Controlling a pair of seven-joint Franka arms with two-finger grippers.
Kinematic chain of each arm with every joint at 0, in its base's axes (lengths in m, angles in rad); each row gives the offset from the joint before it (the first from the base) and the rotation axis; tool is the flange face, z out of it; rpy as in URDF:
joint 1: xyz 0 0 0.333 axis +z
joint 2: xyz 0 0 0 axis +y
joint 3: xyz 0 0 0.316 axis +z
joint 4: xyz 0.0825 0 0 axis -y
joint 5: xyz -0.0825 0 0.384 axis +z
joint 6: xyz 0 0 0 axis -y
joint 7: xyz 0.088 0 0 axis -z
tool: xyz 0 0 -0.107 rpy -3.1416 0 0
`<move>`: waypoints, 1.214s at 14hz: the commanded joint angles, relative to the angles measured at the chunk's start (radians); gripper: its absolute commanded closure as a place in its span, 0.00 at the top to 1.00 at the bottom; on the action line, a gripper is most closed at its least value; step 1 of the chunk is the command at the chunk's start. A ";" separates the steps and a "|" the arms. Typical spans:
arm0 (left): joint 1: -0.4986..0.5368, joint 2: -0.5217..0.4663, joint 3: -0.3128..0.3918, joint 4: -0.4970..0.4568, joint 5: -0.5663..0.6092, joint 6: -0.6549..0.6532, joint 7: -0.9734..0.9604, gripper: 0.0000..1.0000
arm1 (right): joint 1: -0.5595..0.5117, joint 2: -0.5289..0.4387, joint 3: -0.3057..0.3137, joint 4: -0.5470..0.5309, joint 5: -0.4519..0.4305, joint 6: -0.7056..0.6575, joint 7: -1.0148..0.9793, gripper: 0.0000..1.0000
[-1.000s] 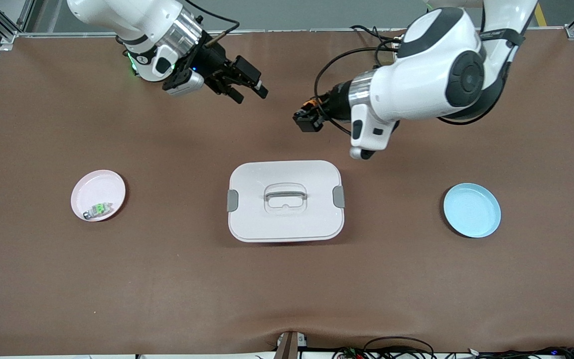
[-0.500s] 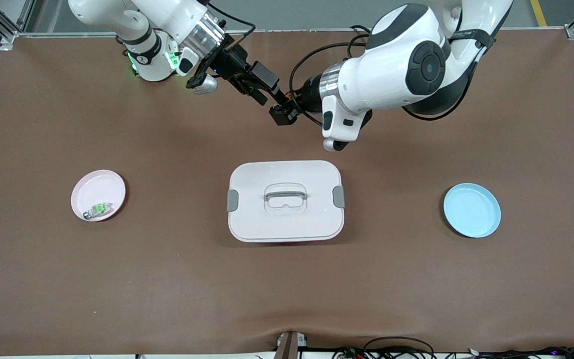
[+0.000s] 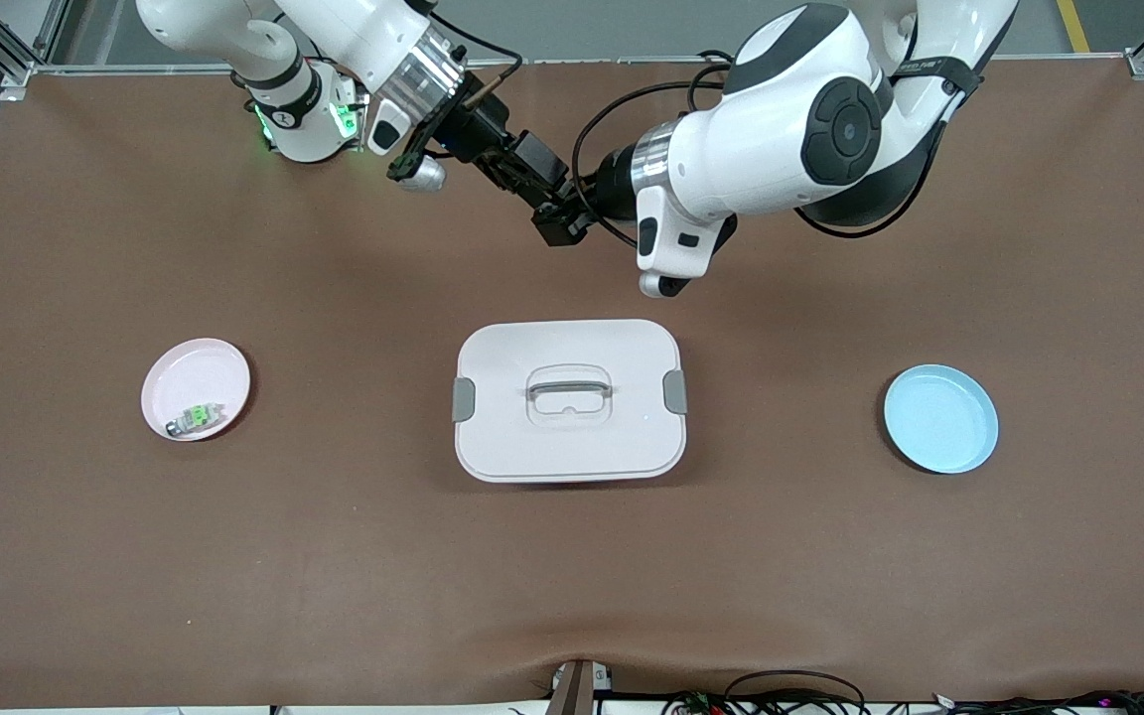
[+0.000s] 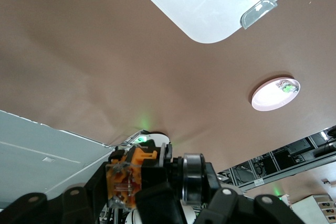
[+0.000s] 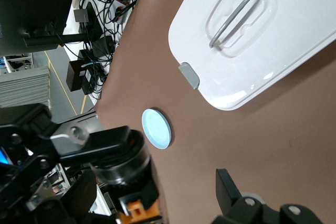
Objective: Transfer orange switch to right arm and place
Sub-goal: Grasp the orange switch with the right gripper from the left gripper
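Front view: the right end effector [image 3: 554, 204], fingers spread, has closed in since a moment ago; it now meets the left end effector [image 3: 564, 220] above the surface [image 3: 334, 556]. The left one is clenched on the orange switch [image 4: 126, 179].

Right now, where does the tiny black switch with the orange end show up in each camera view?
Front view: the orange switch is all but hidden where the left gripper, shut on it, meets the open right gripper, above the table.
Left wrist view: orange switch between the fingers.
Right wrist view: orange block at the edge.
Shared landmark: the white lidded box.
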 commanded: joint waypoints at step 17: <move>-0.007 -0.007 -0.005 0.016 -0.014 0.000 -0.034 0.00 | 0.004 0.023 -0.014 0.020 -0.058 -0.032 0.017 0.37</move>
